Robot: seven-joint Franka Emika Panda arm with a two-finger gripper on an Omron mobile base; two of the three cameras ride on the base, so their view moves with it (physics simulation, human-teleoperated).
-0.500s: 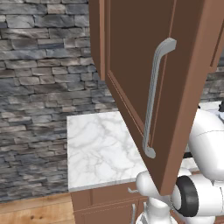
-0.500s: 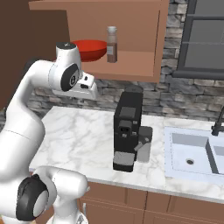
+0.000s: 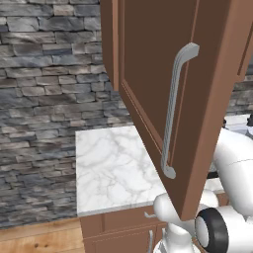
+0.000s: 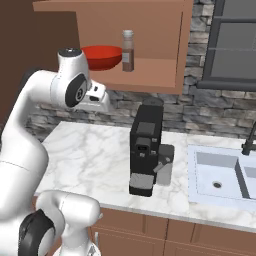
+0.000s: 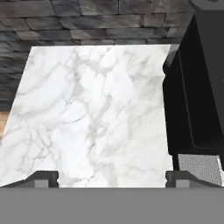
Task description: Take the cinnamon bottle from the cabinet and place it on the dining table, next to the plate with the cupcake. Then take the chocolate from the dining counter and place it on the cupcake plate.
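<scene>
The cinnamon bottle [image 4: 128, 50], a small brown jar with a grey cap, stands upright on the shelf of the open wall cabinet [image 4: 150, 70]. A red bowl [image 4: 102, 56] sits just left of it. My hand [image 4: 98, 96] hangs below the shelf's front edge, lower than the bottle and to its left, and faces down at the marble counter [image 5: 92, 113]. My gripper [image 5: 112, 178] is open, its fingertips [image 5: 43, 177] set wide apart with nothing between them.
A black coffee machine [image 4: 145, 150] stands on the counter right of my hand, also seen at the right of the hand view [image 5: 197, 87]. A sink [image 4: 220, 175] lies further right. The open cabinet door [image 3: 197, 74] with its grey handle [image 3: 174, 113] juts out over the counter [image 3: 116, 168].
</scene>
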